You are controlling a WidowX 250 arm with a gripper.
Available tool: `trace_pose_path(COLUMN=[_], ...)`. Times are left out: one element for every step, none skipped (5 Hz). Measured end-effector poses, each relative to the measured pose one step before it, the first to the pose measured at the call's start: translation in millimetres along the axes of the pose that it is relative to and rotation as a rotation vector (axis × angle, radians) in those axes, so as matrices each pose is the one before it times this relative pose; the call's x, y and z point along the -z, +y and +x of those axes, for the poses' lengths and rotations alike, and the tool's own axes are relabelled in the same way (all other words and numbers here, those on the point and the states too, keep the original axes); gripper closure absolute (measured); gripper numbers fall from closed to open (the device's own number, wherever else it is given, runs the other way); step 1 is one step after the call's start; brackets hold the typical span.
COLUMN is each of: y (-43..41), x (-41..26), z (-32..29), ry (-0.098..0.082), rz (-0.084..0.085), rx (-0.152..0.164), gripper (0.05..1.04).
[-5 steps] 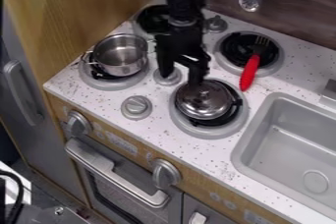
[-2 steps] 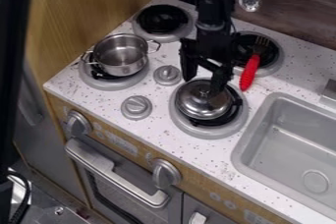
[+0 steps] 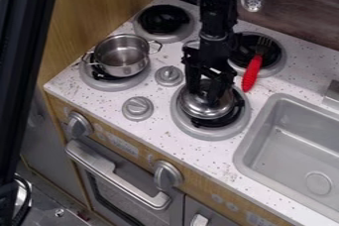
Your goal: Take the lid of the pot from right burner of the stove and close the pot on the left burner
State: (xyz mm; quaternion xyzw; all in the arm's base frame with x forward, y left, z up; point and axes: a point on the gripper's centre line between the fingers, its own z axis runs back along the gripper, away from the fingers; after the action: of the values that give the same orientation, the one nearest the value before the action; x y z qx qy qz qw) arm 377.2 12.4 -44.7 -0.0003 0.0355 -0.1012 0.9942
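Note:
My gripper (image 3: pixel 204 92) is low over the front right burner (image 3: pixel 200 132), its two fingers apart on either side of the lid's middle. Under it the shiny metal lid (image 3: pixel 204 110) lies on that burner, its top partly covered by the fingers, so its knob is hard to make out. On the front left burner (image 3: pixel 106 85) stands the metal pot (image 3: pixel 122 57), uncovered, and its inside looks empty.
A red-handled fork (image 3: pixel 252 73) rests on the back right burner, close to the arm. Two grey knobs (image 3: pixel 138 108) stand up between the front burners. The grey sink (image 3: pixel 297 143) is at the right.
From above and behind the lid, the gripper has shifted right and then come down over it. Its fingers remain apart. The lid and pot have stayed in place.

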Motion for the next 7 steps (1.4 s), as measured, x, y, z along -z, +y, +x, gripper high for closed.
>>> trace_pose_path(y=[2.25,10.4,37.04,49.19,53.88,19.52,18.17], x=[-0.88,-3.37,-27.01,-25.74,-17.31,32.44,16.19], z=[-0.82,-7.29,8.06,12.73,6.23,-3.32,-8.25], ry=[0.001,-0.0392,-0.067,-0.0775,-0.0178,0.1095,0.0594], rz=[0.019,0.0356,0.0475,-0.0085,0.0549,-0.008,-0.0026], rx=[-0.0034,-0.0239,-0.0581,-0.1159,-0.066,-0.0227,-0.0213], gripper=[0.657,0.811,0.812,0.812,0.812,0.812,0.812])
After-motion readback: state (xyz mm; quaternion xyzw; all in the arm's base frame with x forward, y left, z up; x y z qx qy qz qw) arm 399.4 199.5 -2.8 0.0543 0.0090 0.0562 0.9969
